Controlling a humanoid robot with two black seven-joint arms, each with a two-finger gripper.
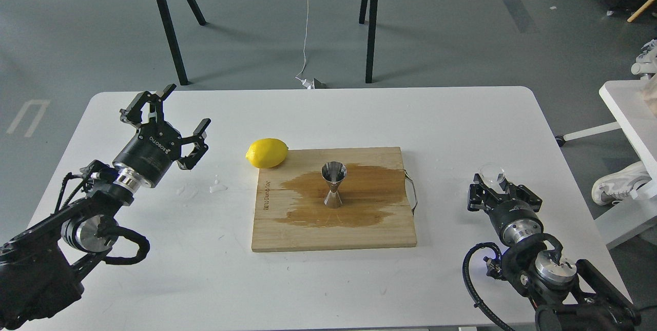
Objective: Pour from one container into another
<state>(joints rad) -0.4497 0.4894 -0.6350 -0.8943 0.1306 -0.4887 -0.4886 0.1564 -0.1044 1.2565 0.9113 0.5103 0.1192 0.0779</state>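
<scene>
The shiny steel jigger (333, 185) stands upright in the middle of a wooden board (287, 233), on a dark wet stain. The small clear glass cup (491, 172) sits at the tip of my right gripper (499, 186), which looks shut on it low over the table's right side, well to the right of the board. Over the table's left side my left gripper (177, 110) is held open, with nothing between its fingers.
A yellow lemon (267, 152) lies at the board's far left corner. Small water drops (218, 186) mark the white table (154, 279) left of the board. A metal handle (412, 192) sticks out of the board's right edge.
</scene>
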